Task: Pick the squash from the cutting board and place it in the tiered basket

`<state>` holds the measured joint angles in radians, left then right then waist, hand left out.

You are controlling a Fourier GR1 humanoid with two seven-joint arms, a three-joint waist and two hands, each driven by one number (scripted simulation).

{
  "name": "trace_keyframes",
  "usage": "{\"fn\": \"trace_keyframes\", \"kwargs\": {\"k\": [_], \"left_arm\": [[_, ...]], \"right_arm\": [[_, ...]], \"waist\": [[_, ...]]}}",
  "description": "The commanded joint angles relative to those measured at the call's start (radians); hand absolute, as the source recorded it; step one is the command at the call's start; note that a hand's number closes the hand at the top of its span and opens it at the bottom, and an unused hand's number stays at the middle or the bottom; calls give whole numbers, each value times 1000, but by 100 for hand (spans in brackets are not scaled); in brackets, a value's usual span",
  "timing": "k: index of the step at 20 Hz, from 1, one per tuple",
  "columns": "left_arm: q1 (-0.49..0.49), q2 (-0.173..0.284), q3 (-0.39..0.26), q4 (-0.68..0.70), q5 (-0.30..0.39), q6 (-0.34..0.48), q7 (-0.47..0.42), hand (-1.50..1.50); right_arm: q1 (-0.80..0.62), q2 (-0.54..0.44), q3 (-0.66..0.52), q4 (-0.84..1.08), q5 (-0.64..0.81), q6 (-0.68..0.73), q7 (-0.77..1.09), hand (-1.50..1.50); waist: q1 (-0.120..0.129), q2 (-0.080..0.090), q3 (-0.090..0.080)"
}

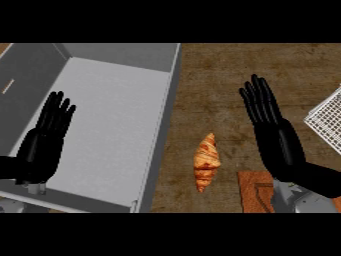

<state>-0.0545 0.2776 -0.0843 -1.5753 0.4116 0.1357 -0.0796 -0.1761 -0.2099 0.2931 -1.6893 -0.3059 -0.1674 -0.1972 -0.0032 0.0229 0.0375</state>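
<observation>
We cannot find the squash in our head view; most of the cutting board point(256, 192) at the lower right is hidden by our right forearm, and only a reddish-brown corner shows. Just left of it a croissant point(206, 161) lies on the dark wooden counter point(217, 75). The white wire tiered basket point(339, 122) enters at the right edge, with nothing visible in it. Our right hand point(270, 125) is open, fingers straight, holding nothing. Our left hand point(44, 140) is likewise open over the grey open-topped box
</observation>
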Motion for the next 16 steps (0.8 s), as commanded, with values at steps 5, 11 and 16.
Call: {"fn": "trace_keyframes", "kwargs": {"k": [5, 11, 16], "left_arm": [[-1, 225, 51, 77, -232, 74, 23, 0], [32, 230, 13, 64, -284, 117, 69, 0], [-38, 220, -21, 99, -339, 131, 125, 0]], "right_arm": [[119, -76, -235, 82, -110, -118, 164, 150], [333, -174, -362, 250, 86, -457, 297, -150], [453, -350, -323, -65, 167, -492, 580, -150]], "waist": [[-31, -18, -35], [-70, -16, -42], [-36, -26, -43]]}}
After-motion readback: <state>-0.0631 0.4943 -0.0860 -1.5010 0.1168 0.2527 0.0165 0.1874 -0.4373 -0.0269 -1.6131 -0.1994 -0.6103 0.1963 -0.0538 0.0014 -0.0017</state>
